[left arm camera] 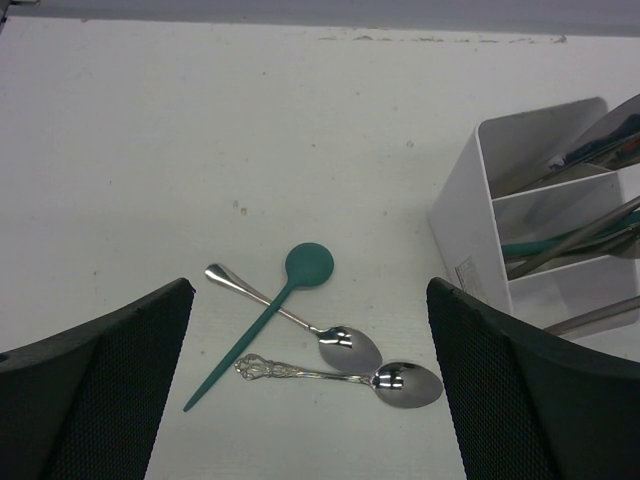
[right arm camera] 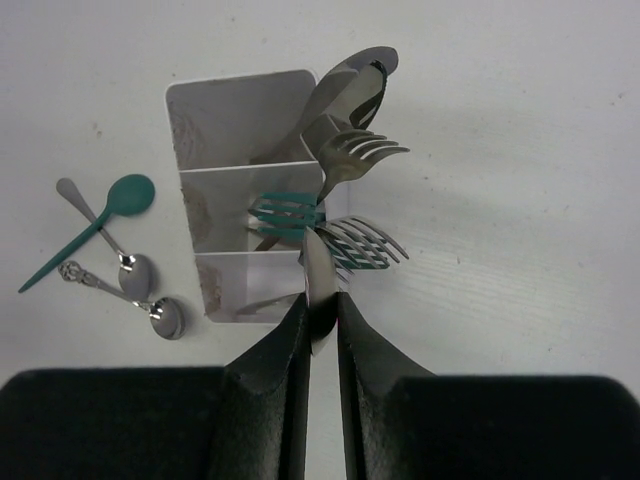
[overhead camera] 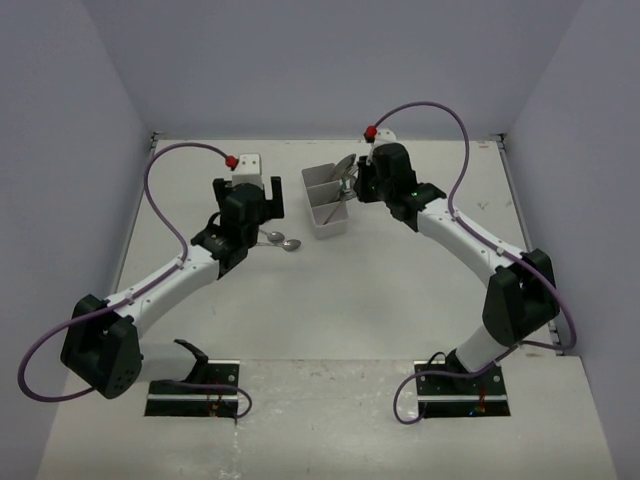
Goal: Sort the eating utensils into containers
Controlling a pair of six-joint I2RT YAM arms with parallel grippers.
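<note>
Well, the right gripper (right arm camera: 322,305) had its fingers clamped on the bowl of a silver spoon (right arm camera: 316,265), right at the edge of the box's (right arm camera: 215,110) nearest compartment; whether it sat inside, I couldn't tell. Forks (right arm camera: 365,240), silver and teal, fanned out of the middle compartment, and knives stood in the far one. Over on the other side, the left gripper (left arm camera: 310,295) hung with fingers spread wide above the table (left arm camera: 200,150). Below it lay a teal spoon (left arm camera: 262,325) crossing one of two silver spoons (left arm camera: 345,345), all near the box.
</note>
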